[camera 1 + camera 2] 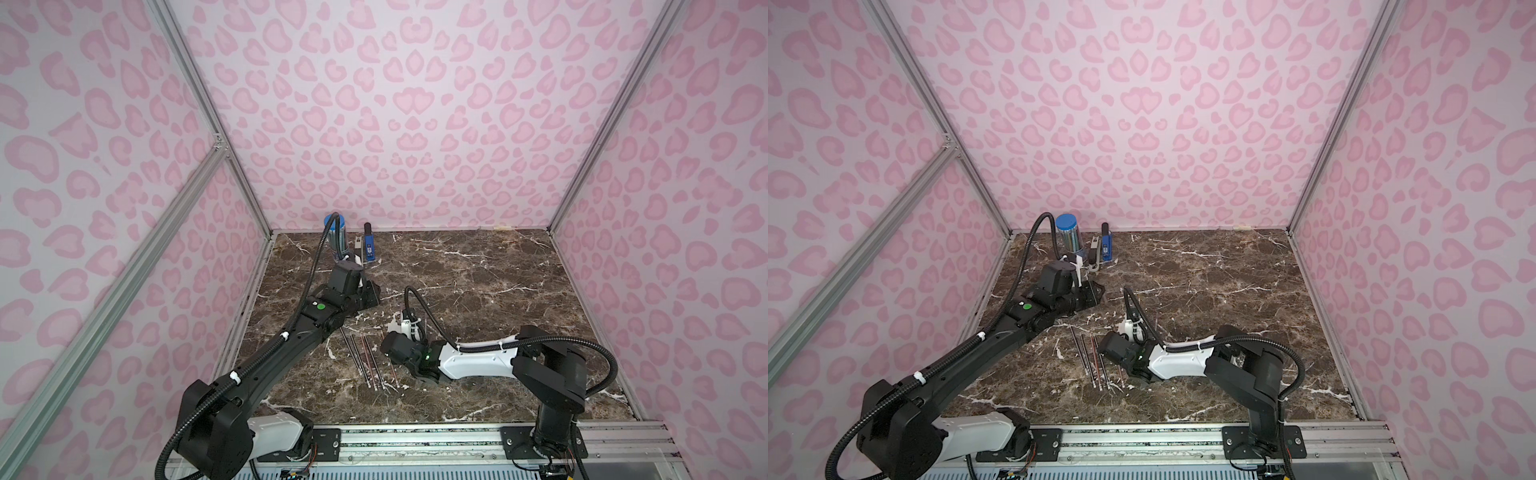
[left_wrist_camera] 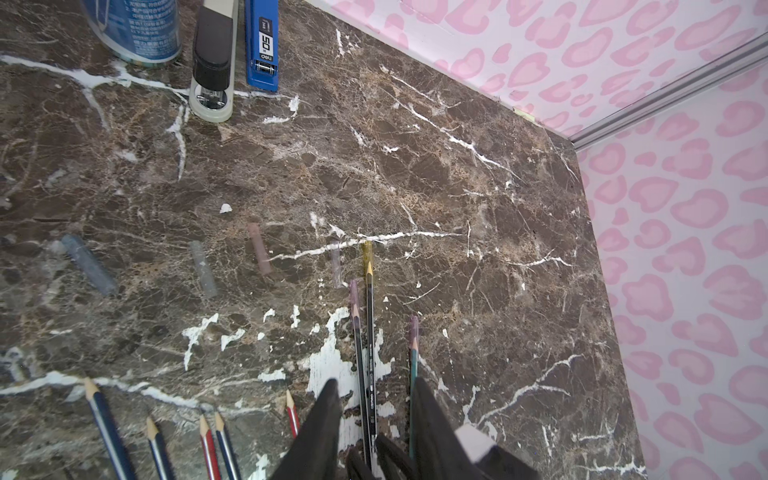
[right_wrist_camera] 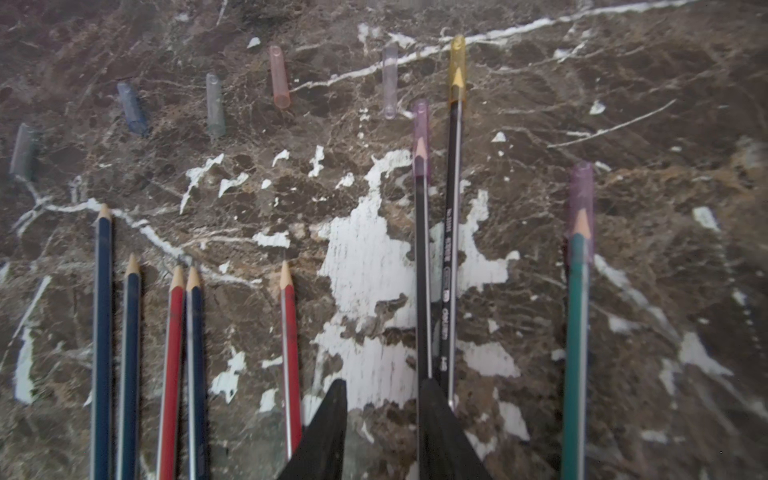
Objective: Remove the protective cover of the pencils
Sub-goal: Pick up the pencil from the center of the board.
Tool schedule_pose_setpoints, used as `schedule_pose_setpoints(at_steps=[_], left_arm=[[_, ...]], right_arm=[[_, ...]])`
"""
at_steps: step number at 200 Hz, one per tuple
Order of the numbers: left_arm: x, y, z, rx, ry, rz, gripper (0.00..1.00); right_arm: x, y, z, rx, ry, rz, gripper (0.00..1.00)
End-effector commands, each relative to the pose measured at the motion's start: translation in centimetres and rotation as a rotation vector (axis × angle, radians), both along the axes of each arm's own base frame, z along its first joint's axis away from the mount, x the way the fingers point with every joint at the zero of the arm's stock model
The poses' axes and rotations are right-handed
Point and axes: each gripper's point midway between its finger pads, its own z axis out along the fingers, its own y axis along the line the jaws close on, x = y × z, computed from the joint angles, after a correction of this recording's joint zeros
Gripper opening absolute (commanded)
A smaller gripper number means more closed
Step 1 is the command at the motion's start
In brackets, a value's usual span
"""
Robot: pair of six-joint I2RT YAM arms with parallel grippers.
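Observation:
Several pencils point(image 1: 365, 361) point(image 1: 1096, 361) lie side by side on the marble. Blue and red ones point(image 3: 131, 353) have bare tips. Two black pencils wear a yellow cover point(image 3: 458, 70) point(image 2: 367, 253) and a purple cover point(image 3: 421, 137). The green pencil point(image 3: 575, 332) has a purple cover point(image 3: 581, 195) too. Loose covers point(image 3: 279, 77) point(image 2: 259, 249) lie in a row beyond the tips. My right gripper point(image 3: 384, 382) is open low over the marble between the red pencil point(image 3: 289, 332) and the black pair, one finger overlapping the black ones. My left gripper point(image 2: 376, 382) point(image 1: 370, 295) hangs higher, open and holding nothing.
A clear tube with a blue lid point(image 1: 334, 237) point(image 2: 133, 29), a grey-black stapler point(image 2: 212, 62) and a blue stapler point(image 2: 261, 45) point(image 1: 370, 245) stand at the back left. Pink patterned walls close the table on three sides.

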Motion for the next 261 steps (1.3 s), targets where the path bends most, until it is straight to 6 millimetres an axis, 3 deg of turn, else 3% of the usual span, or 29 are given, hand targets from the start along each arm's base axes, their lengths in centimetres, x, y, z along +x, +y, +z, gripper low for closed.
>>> schedule_pose_setpoints(at_steps=[1,35,116,172,261], left_arm=[[0.1,0.5,0.2,0.014,-0.016,0.011,0.32],[0.1,0.6,0.4,0.016,-0.023,0.016,0.33],[-0.1,1.0,0.7,0.016,-0.029,0.021,0.33],[-0.1,1.1,0.7,0.013,-0.03,0.023,0.33],[-0.1,1.2,0.7,0.009,-0.031,0.025,0.34]], right_arm=[[0.9,-0.9,0.2,-0.065,-0.011,0.007,0.34],[2.2,-0.6,1.1,-0.077,-0.024,0.016,0.35],[4.8,-1.4,-0.1,-0.113,0.006,0.005,0.31],[5.1,-0.7,-0.1,-0.117,0.009,0.033,0.28],[4.9,-0.1,-2.6,-0.146,0.057,0.044,0.26]])
